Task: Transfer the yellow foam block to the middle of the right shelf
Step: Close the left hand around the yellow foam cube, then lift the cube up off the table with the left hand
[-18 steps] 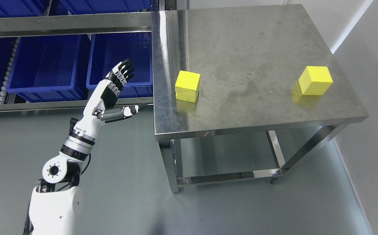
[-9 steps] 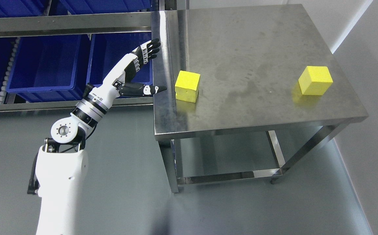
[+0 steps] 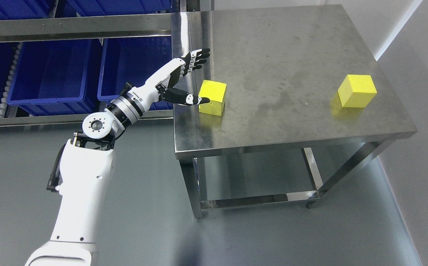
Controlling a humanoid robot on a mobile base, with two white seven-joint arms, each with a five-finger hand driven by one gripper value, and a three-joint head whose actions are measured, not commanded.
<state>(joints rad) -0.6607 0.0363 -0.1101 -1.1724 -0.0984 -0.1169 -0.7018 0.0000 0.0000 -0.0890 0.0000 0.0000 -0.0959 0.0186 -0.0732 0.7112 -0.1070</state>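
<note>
With its fingers spread and holding nothing, the left hand [image 3: 189, 79] hovers at the table [image 3: 291, 122] edge, thumb tip just beside the near yellow foam block [image 3: 213, 97].

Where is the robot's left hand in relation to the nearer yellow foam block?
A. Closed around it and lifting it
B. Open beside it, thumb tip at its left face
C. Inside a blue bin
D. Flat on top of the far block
B: the left hand is open, its fingers spread above the left yellow foam block on the steel table.
</note>
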